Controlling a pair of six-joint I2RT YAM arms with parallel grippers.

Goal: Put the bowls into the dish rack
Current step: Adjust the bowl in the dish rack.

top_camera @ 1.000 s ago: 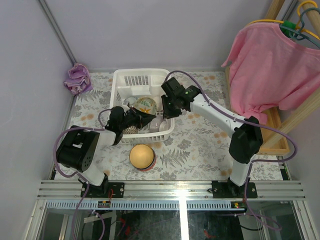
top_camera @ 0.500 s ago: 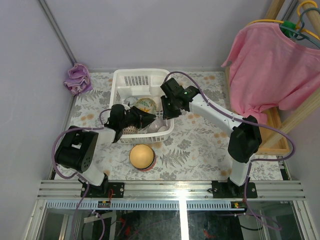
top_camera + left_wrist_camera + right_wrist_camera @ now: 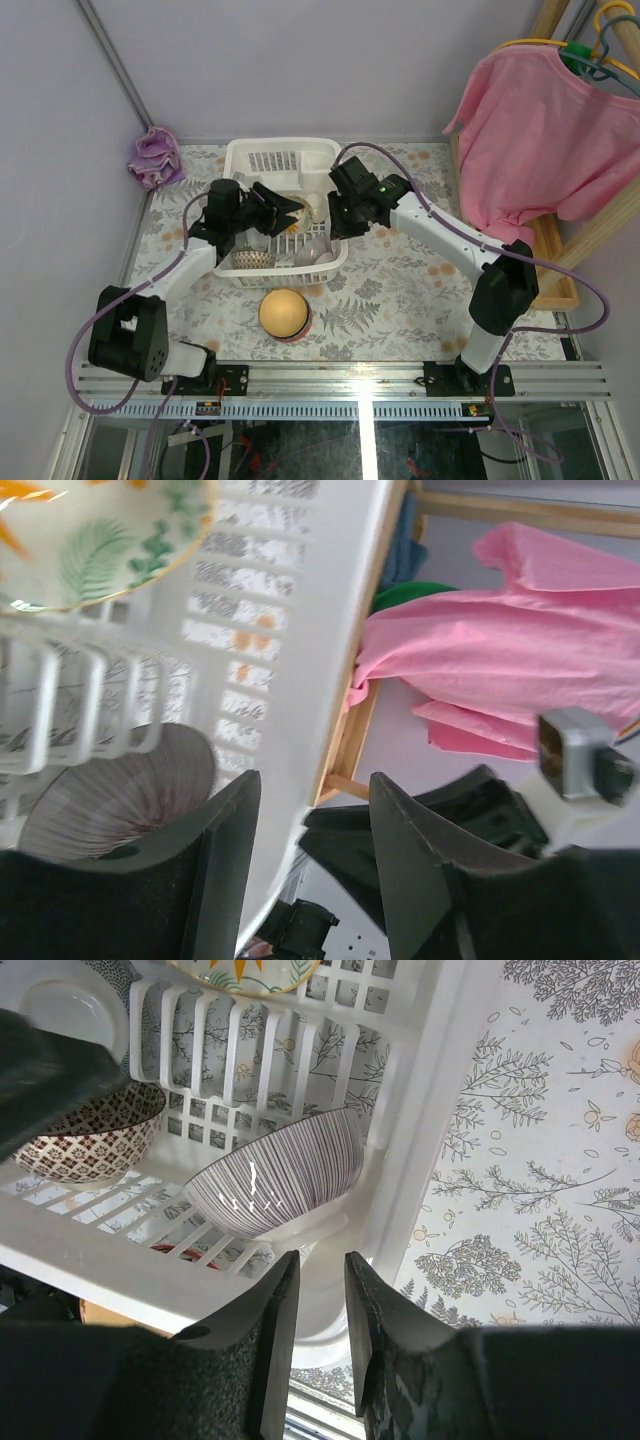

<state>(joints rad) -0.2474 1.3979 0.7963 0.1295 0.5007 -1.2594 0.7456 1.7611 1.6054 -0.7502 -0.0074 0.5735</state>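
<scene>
Lilac walls box in a desk (image 3: 400, 290) dressed in a leaf-and-flower print. We start at the far left corner, where a purple cloth (image 3: 155, 157) sits bunched up against the wall.

Moving along, the left arm (image 3: 175, 268) reaches in over the dish rack (image 3: 280, 160), the white slotted basket standing at the back centre of the desk. Its jaws are released: the wrist view has them well apart, nothing between them, only the rack's rim, the other arm's black gripper and the scene beyond showing through the gap.

Down in the rack, three of the bowls. A red-brown patterned bowl (image 3: 95, 1145) sits at the near left. A striped bowl (image 3: 280, 1175) rests in the near right corner. Beyond the divider bars is a cream bowl with orange flower and green leaves (image 3: 100, 530). A fourth, the orange-yellow bowl (image 3: 284, 312), is out on the desk just in front of the rack, with a reddish rim peeking from under it.

Now the right arm (image 3: 440, 235), swinging in from the right side, and its jaws are down at the rack's near right corner. They stand close together, white plastic of that corner showing in the narrow gap. Whether they pinch the rim or merely straddle it, I cannot tell.

Far right, a pink shirt (image 3: 545, 130) hangs on a hanger over a wooden frame (image 3: 560, 270).
</scene>
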